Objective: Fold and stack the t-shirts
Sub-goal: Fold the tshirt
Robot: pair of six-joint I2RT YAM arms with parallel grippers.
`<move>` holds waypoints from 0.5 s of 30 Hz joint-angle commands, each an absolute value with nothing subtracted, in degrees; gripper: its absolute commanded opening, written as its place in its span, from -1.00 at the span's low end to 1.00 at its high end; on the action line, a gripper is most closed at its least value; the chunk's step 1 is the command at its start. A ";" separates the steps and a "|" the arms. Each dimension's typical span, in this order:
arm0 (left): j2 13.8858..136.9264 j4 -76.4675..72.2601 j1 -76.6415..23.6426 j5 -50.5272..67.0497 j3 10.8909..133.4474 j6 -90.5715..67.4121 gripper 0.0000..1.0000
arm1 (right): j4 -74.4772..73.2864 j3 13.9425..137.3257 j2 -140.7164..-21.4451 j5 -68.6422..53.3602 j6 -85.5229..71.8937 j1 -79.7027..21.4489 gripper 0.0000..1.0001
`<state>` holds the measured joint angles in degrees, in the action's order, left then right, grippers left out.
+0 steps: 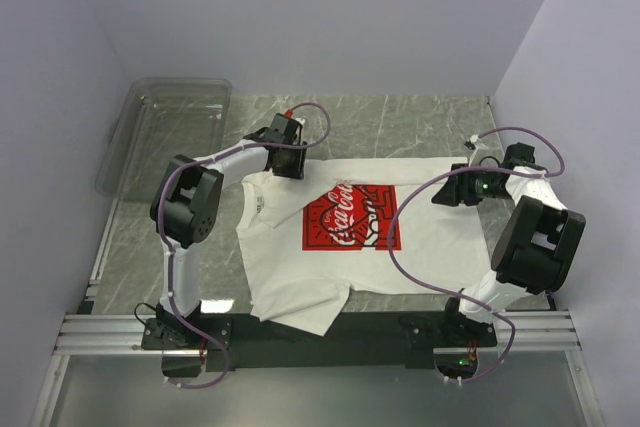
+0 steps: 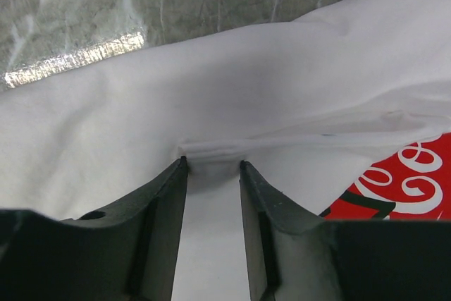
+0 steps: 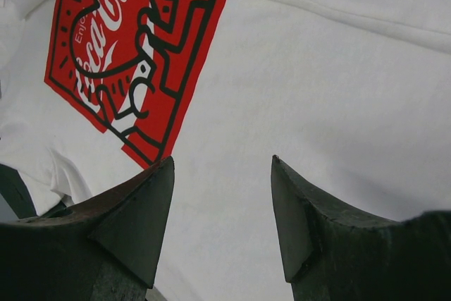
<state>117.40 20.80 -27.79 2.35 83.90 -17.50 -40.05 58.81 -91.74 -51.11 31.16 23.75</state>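
A white t-shirt [image 1: 300, 277] with a red Coca-Cola print [image 1: 352, 219] lies spread on the table, collar to the left, its far edge folded over toward the print. My left gripper [image 1: 290, 165] is down on the far left shoulder. In the left wrist view [image 2: 211, 163] its jaws stand slightly apart, tips at a folded hem of the shirt [image 2: 246, 82], with cloth lying between them. My right gripper [image 1: 450, 194] is open over the shirt's right part. In the right wrist view [image 3: 222, 160] white cloth [image 3: 317, 68] lies below it and the print [image 3: 127, 40] is to its left.
A clear plastic bin [image 1: 165, 132] stands at the back left on the grey marble table [image 1: 400, 117]. Purple walls close in both sides. The arm bases and a metal rail [image 1: 320, 332] run along the near edge, which the shirt's near sleeve overhangs.
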 commanded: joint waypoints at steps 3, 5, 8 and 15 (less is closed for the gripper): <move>117.77 21.62 -27.60 3.78 86.31 -16.35 -0.37 | -39.99 58.89 -89.82 -53.09 31.73 23.38 0.28; 117.86 21.80 -27.60 4.31 86.57 -16.08 -0.59 | -40.17 59.06 -89.91 -53.17 31.82 23.47 0.28; 116.64 21.45 -27.60 5.10 86.22 -16.08 -0.90 | -40.25 59.15 -89.82 -53.09 31.73 23.47 0.28; 108.30 18.73 -27.86 6.59 79.03 -17.14 -0.99 | -40.25 59.06 -89.65 -53.09 31.73 23.55 0.28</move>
